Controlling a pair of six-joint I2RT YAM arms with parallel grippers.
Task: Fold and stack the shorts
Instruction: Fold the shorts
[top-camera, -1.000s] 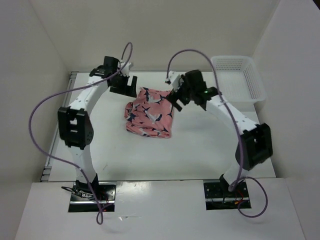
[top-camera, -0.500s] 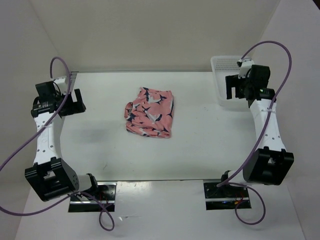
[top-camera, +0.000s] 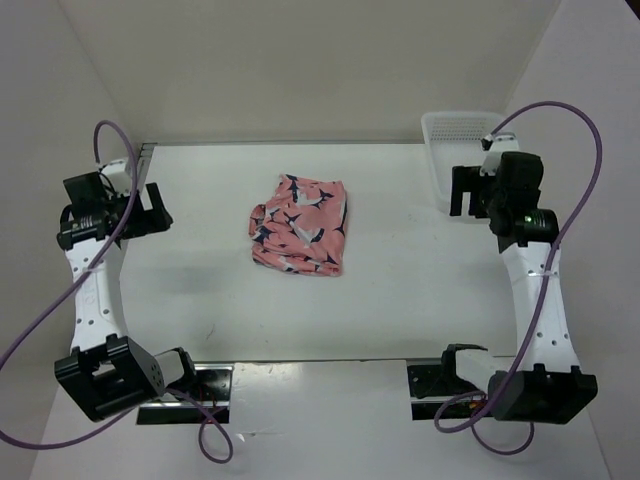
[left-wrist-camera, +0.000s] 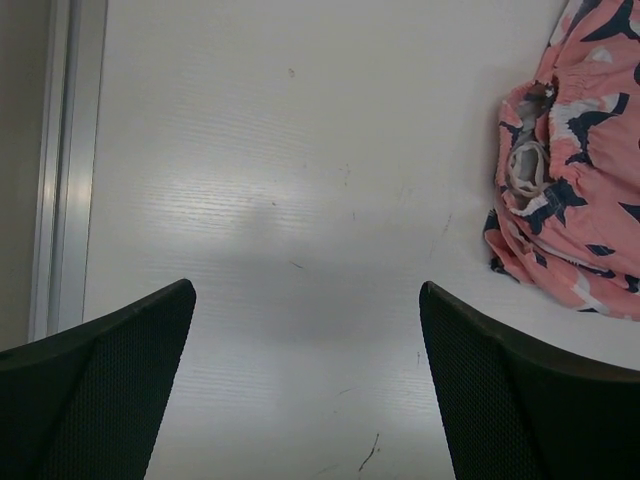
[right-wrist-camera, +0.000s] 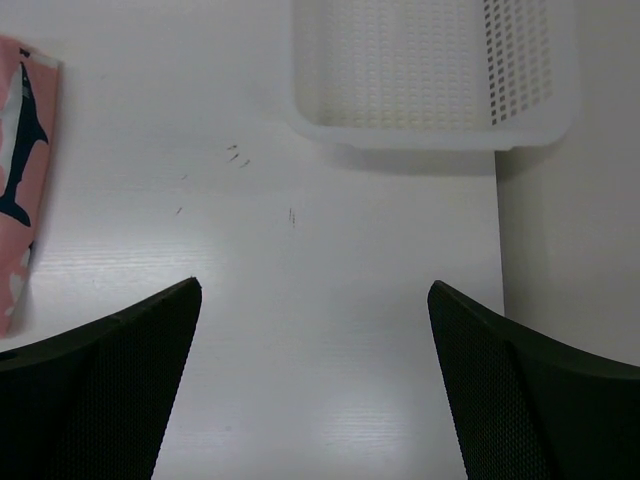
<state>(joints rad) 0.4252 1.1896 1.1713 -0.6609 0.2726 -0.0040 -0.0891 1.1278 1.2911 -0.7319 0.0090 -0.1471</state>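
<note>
Shorts (top-camera: 300, 225) seen folded at table (top-camera: 200, 285) ctr, long axis laid approx near-to-far, far end tipped slightly right. L gripper (top-camera: 152, 208) & R gripper (top-camera: 462, 190) seen spread wide, nothing gripped, well apart from cloth

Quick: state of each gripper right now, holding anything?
Left gripper: open, empty, over bare table beside the shorts.
Right gripper: open, empty, near the basket.

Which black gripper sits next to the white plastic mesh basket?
The right gripper, open beside the white mesh basket; the left gripper is across the table, past the salmon-pink printed shorts.
</note>
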